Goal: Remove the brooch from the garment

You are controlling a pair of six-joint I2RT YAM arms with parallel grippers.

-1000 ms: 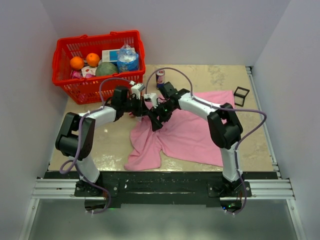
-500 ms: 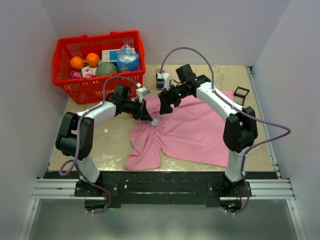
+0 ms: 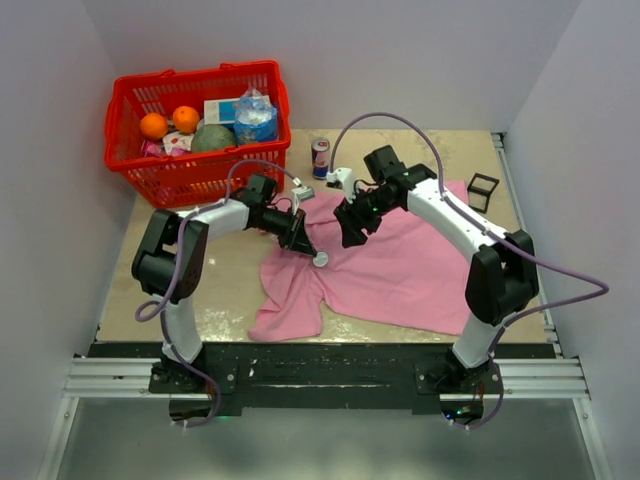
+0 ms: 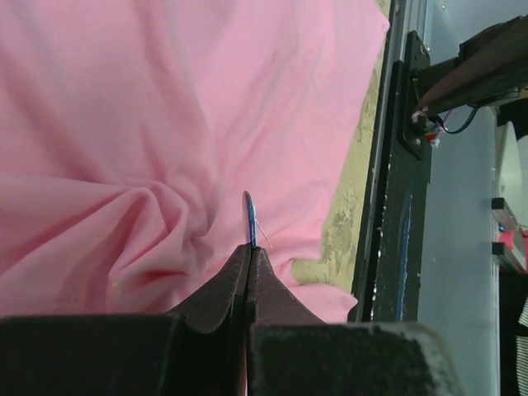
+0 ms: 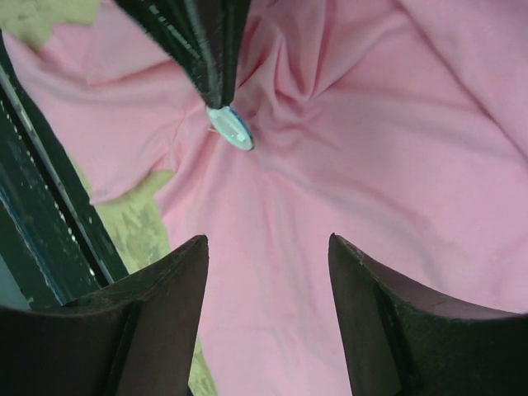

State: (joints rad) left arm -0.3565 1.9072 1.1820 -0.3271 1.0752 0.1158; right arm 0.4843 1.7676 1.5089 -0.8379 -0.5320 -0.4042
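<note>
The pink garment [image 3: 400, 265] lies wrinkled on the table, gathered into folds at its left part. My left gripper [image 3: 303, 243] is shut on the brooch [image 3: 320, 259], a small whitish disc at the fold. In the left wrist view the brooch [image 4: 249, 216] stands edge-on between the shut fingertips, just over the garment [image 4: 165, 107], its thin pin showing beside it. I cannot tell whether the pin still catches the cloth. My right gripper [image 3: 352, 235] is open and empty above the garment, right of the brooch. Its view shows the brooch [image 5: 231, 129] beyond the spread fingers [image 5: 177, 280].
A red basket [image 3: 200, 75] with oranges, a bottle and other items stands at the back left. A drink can [image 3: 321, 157] stands behind the grippers. A small black open-frame cube [image 3: 482, 192] sits at the right. The table's black front rail [image 4: 404, 214] is near.
The right gripper left the brooch, rose toward the can, then came down open over the shirt. The left gripper moved right and nearer, holding the brooch.
</note>
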